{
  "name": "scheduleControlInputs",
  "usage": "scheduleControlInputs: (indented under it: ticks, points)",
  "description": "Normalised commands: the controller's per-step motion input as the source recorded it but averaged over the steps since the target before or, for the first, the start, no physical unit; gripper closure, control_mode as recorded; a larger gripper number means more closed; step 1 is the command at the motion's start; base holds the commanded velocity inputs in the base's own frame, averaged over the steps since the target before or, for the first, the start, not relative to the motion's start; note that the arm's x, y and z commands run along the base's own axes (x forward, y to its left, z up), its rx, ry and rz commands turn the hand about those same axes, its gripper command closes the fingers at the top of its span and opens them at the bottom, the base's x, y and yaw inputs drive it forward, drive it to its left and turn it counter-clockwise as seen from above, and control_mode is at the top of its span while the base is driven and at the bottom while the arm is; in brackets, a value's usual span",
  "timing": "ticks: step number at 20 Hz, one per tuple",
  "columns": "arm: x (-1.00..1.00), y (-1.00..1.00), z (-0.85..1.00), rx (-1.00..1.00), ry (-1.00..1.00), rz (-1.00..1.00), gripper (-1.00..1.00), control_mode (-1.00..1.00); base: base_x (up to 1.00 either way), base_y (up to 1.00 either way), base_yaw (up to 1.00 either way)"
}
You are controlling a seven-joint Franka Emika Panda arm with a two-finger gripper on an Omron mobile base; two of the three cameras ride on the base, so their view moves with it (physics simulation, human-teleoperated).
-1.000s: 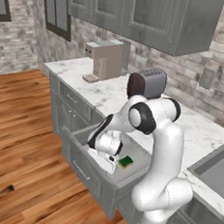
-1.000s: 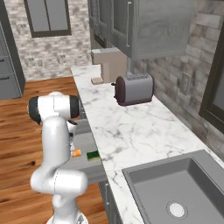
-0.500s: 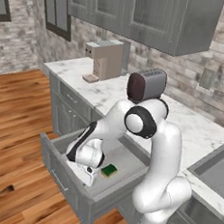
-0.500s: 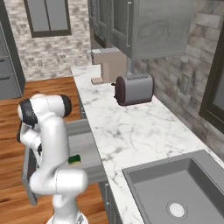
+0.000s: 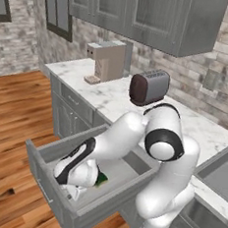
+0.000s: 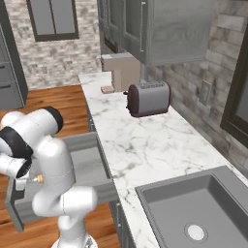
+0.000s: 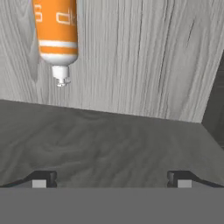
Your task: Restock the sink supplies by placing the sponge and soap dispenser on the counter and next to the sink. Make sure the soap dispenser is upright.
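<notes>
Open claw faces the smooth orange cylindrical soap dispenser on pale wood-grained drawer floor.

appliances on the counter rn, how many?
2. A toaster mid-counter and a coffee machine at the far end near the wall. The arm blocks some of the counter in the left base view, so something small could be hidden.

Base cameras flank arm; hand camera inside drawer.

Soap dispenser: white lettering, cropped and partial, not legible.
</notes>
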Motion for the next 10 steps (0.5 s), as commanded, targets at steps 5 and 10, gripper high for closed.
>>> scheduleControlInputs:
  ticks: [5,10]
  points:
    - [0.28,-0.45,0.41,0.00,0.00,-0.12,-1.00,-1.00,0.00,0.00,0.00]
    - [0.53,-0.33,0.13,0.00,0.03,-0.01,-1.00,-1.00,0.00,0.00,0.00]
